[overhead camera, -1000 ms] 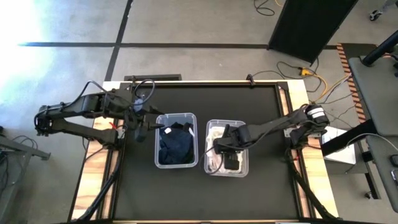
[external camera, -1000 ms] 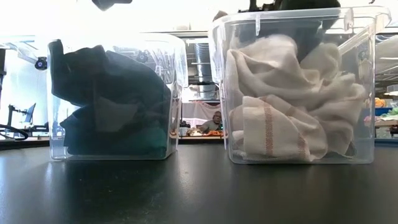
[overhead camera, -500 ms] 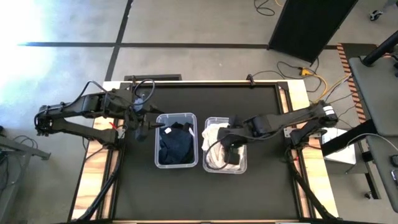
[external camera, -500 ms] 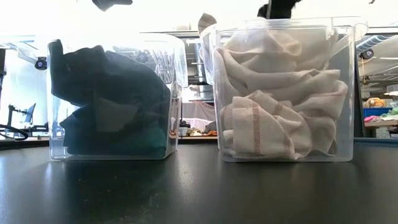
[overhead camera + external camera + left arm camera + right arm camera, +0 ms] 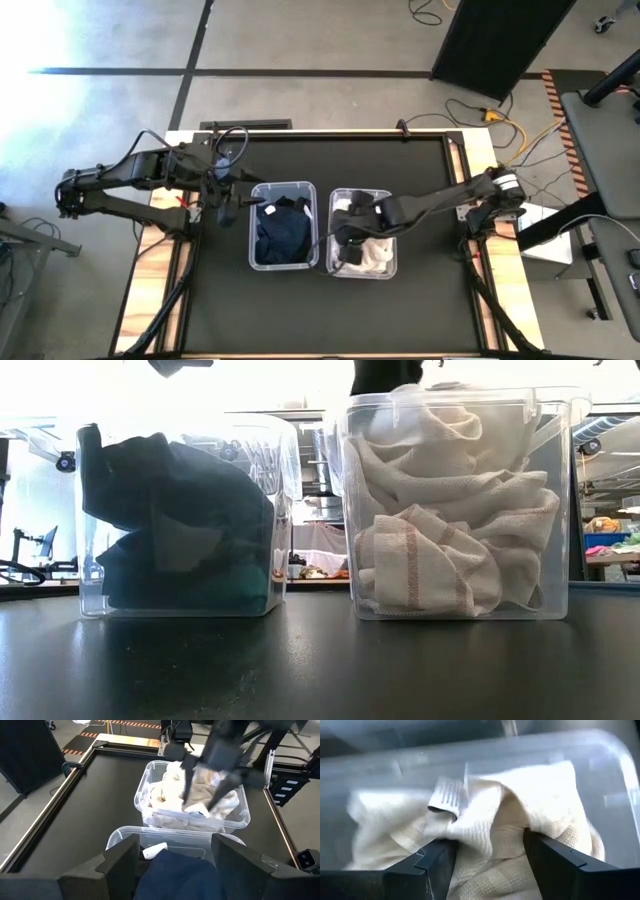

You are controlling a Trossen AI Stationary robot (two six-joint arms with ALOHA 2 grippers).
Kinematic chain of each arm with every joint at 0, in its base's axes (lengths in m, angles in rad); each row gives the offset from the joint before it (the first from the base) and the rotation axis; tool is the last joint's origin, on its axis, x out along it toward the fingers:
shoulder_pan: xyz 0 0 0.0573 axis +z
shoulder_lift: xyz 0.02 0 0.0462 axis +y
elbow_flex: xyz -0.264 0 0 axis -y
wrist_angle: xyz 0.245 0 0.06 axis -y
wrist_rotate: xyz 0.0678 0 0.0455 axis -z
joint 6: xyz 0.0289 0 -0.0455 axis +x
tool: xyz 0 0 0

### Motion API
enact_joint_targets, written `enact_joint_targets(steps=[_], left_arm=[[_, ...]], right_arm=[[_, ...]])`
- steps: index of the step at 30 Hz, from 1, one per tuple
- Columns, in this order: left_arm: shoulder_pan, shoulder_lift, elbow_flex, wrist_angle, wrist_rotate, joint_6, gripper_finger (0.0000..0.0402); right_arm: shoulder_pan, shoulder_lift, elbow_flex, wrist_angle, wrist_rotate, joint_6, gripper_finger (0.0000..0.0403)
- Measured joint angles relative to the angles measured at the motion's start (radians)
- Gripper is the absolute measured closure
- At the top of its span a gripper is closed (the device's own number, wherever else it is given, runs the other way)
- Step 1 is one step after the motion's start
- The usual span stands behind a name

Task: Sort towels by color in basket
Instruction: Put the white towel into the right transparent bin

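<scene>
Two clear plastic bins stand side by side on the black table. The left bin [image 5: 283,237] holds black, navy and dark green towels [image 5: 175,525]. The right bin [image 5: 388,262] holds cream towels [image 5: 455,490], one with thin reddish stripes [image 5: 420,565]. My right gripper [image 5: 347,240] is open and points down over the left part of the right bin, on the cream heap [image 5: 490,815]. My left gripper [image 5: 228,207] waits open at the left bin's left side, with a navy towel [image 5: 175,875] in front of it. My right gripper comes from above, pointing down, onto the top of the cream towel heap [image 5: 200,802] near the bin's left wall. Its open fingers [image 5: 432,857] stand on either side of a raised fold [image 5: 485,827]. The heap stays lying in the bin.
The bins' rims [image 5: 192,822] nearly touch each other. Bare black table lies in front of the bins [image 5: 320,670] and behind them [image 5: 340,160]. A small white object [image 5: 154,851] lies at the dark bin's rim. Cables run on the floor beyond the table.
My right gripper has risen out of the cream heap and moved toward the table's left, staying over the right bin. The right bin has slid a little toward the left bin and now stands level, and the towels in it stand higher.
</scene>
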Motion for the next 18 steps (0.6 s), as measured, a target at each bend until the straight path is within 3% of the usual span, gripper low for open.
enact_joint_targets(steps=[6, 10, 18], left_arm=[[0.0, -0.002, 0.0, -0.018, 0.0, 0.001, 0.0168], [0.0, -0.003, 0.0, -0.019, 0.0, 0.004, 0.0168], [0.0, -0.001, -0.007, -0.018, -0.001, -0.034, 0.0168]], right_arm=[[-0.009, 0.028, 0.002, -0.28, 0.003, 0.105, 0.0179], [-0.008, 0.024, -0.009, -0.371, 0.003, 0.11, 0.0179], [-0.011, 0.092, -0.196, -0.04, -0.018, 0.062, 0.0179]])
